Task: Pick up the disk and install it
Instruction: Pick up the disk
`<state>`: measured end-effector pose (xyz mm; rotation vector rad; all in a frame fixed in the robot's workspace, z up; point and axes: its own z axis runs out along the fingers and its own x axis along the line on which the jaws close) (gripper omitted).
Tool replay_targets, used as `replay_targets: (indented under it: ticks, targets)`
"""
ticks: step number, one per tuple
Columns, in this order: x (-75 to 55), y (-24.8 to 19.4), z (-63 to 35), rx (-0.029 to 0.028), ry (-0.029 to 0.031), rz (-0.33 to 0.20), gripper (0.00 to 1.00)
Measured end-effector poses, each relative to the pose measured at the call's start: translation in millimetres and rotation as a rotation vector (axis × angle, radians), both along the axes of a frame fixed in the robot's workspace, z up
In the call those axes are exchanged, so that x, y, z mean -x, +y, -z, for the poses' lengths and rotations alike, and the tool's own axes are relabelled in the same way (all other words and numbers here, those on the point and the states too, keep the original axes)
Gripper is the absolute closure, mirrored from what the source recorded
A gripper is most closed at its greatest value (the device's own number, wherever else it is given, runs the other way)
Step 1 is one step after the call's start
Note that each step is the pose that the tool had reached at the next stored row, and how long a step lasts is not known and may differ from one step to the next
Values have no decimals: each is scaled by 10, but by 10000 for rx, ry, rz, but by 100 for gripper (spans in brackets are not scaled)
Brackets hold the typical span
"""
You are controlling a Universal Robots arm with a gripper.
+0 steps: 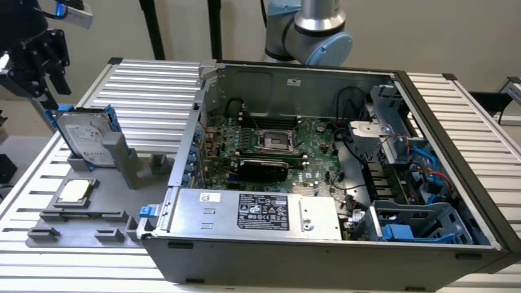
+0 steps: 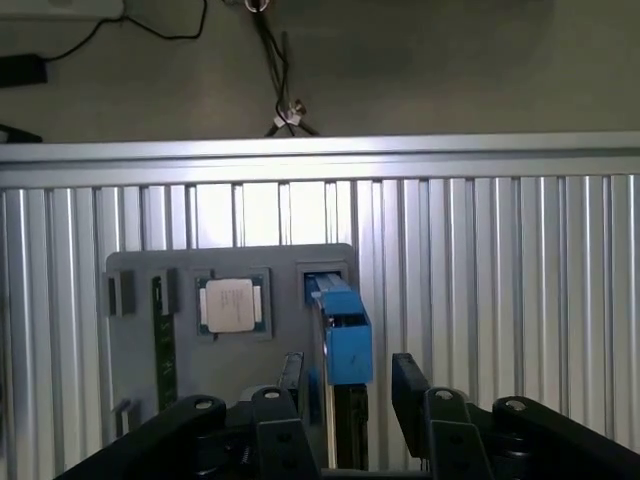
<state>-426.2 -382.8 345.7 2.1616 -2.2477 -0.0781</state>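
The disk (image 1: 85, 137) stands upright on edge in a slot of the grey holder (image 1: 122, 162) at the exterior view's left. It is silver with a white label and a blue carrier. My black gripper (image 1: 45, 91) hangs just above its top edge. In the wrist view the disk's blue carrier edge (image 2: 345, 335) lies between my two fingers (image 2: 410, 375). The gripper (image 2: 350, 385) is open and the fingers stand apart from the disk on both sides without touching it.
A small square CPU chip (image 1: 73, 191) (image 2: 231, 304) lies in the grey fixture (image 1: 82, 223) near the disk. The open computer case (image 1: 456, 140) has a motherboard, a power supply (image 1: 256, 210) and a blue drive bay (image 1: 415, 223). The table (image 1: 155, 85) is ribbed aluminium.
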Motion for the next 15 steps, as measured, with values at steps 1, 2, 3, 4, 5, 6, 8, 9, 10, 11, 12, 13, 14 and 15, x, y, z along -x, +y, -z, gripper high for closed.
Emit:
replay_targets:
  ticks: [1,2,3,4,5,6,8,9,10,11,12,13,14,15]
  targets:
    - [0,3,18,0,-1,0,52]
    - [0,6,37,-1,-2,0,52]
    - [0,9,55,-1,-3,0,52]
    - [1,14,73,0,-2,1,52]
    - [0,18,91,0,-3,0,52]
    - [0,23,109,0,-3,0,52]
    - [0,31,146,-1,-5,0,52]
    - [0,34,165,-1,-5,-1,52]
    - [0,37,182,0,-4,0,52]
    - [0,40,201,0,-4,0,52]
    - [0,42,218,0,-5,0,52]
    - [1,43,237,0,-7,-1,52]
    - [2,44,255,0,-8,-1,52]
    - [4,44,273,-1,-10,0,52]
